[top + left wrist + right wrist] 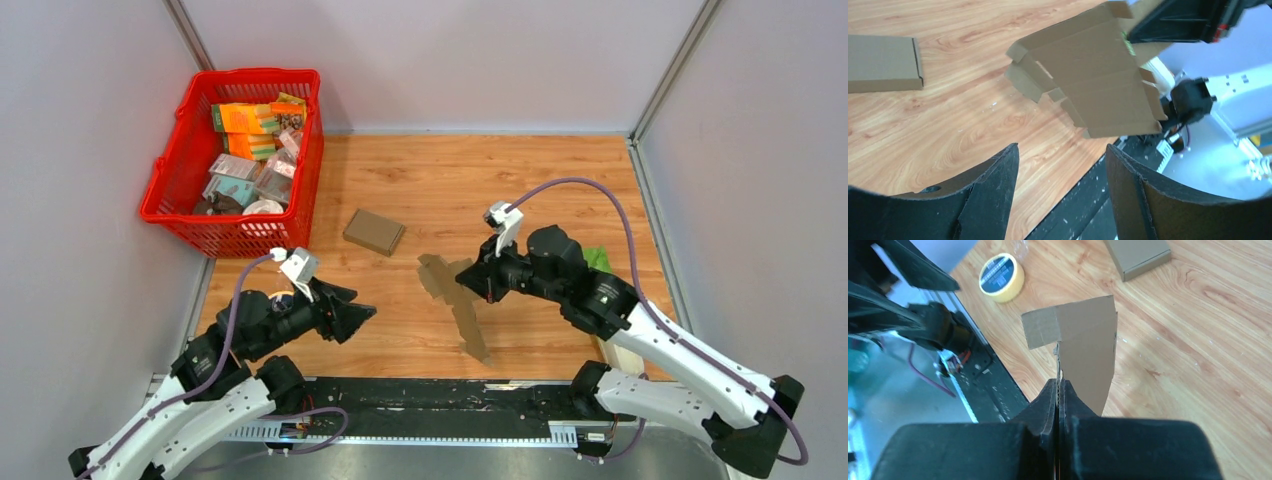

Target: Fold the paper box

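Right gripper (1058, 390) pinches the near edge of the cardboard blank (1088, 340), jaws pressed together on it, sheet lifted above the wooden table (1198, 350). Yellow tape roll (1001, 277) lies by the left arm. Flat closed box (1140, 255) beside the red basket.

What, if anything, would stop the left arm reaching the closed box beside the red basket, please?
Probably nothing, so likely yes: the left gripper is open and empty, the closed box lies unobstructed ahead of it, and the cardboard sheet in the right gripper hangs off to the side.
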{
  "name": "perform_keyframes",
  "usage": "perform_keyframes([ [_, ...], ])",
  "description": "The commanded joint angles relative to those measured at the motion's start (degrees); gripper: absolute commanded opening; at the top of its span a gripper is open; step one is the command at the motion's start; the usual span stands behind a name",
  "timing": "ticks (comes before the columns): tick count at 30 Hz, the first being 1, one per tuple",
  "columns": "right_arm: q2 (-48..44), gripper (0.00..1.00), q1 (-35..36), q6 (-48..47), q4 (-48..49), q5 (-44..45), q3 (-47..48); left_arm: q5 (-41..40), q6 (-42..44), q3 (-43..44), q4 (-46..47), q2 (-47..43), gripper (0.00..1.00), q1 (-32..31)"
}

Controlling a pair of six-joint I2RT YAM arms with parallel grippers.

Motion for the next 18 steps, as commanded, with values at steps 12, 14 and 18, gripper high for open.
perform_keyframes([
  [12,-11.1,0.00,-2.6,15.5,10.0,-5.1,-2.9,-0.9,-6.4,-10.0,28.5,10.4,0.74,0.0],
  [14,-11.8,0.00,-2.6,15.9,10.2,-5.5,-2.5,0.2,-5.9,-10.0,29.0,12.2,0.74,0.0],
  [18,-13.1,0.00,-2.5,16.4,10.2,-6.8,-1.4,0.4,-6.9,-11.1,31.3,15.1,0.74,0.0],
])
